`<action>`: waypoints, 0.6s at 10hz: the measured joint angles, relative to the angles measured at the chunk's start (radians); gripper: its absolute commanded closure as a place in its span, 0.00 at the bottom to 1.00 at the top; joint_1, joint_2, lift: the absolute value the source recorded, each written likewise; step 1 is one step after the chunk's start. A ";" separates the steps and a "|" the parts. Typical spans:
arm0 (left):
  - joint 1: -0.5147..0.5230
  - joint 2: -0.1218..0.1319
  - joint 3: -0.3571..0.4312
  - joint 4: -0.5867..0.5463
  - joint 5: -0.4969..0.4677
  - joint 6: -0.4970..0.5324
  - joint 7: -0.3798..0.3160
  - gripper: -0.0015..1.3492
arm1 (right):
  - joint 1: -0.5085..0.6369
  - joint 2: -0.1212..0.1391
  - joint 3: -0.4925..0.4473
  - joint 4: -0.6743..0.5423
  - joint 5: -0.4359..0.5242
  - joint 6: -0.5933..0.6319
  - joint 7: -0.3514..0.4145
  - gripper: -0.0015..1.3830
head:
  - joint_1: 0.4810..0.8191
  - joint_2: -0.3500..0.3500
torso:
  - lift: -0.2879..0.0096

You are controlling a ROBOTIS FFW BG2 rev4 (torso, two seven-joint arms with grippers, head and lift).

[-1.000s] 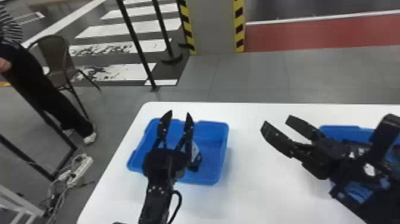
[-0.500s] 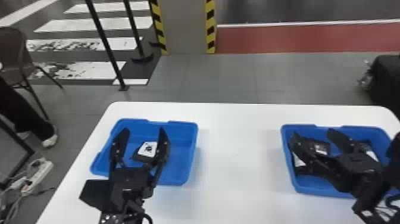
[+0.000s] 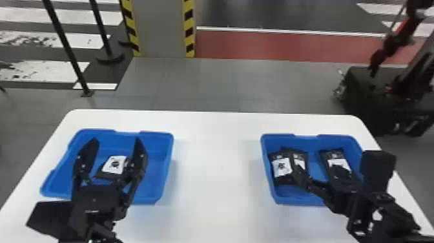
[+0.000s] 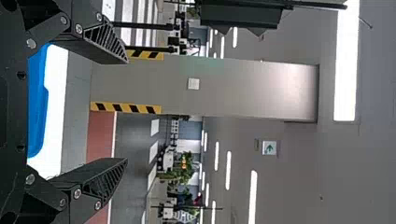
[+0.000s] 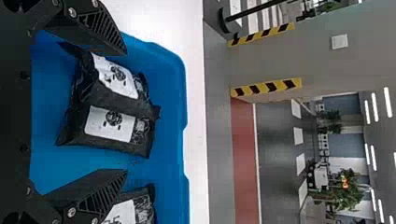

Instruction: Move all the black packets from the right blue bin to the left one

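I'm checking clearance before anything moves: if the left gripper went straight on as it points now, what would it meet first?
Probably the grey pillar beyond the table; the left gripper seems to point above the left bin, though its height there is hard to judge.

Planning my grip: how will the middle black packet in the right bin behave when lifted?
The middle packet probably flexes, as its wrapping is creased. Lying flat, it seems unlikely to roll. It may nudge the neighbouring packet, which touches it.
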 measured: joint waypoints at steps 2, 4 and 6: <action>-0.003 0.002 -0.003 0.000 0.006 0.013 -0.014 0.23 | -0.076 -0.001 0.002 0.095 0.056 0.028 0.042 0.10 | 0.63 0.40 | 0.60; -0.005 0.003 -0.004 0.000 0.007 0.017 -0.018 0.23 | -0.127 0.002 0.013 0.166 0.077 0.029 0.065 0.11 | 0.63 0.40 | 0.60; -0.001 0.003 -0.003 0.000 0.013 0.012 -0.019 0.23 | -0.165 0.011 0.023 0.235 0.077 0.020 0.105 0.18 | 0.63 0.42 | 0.60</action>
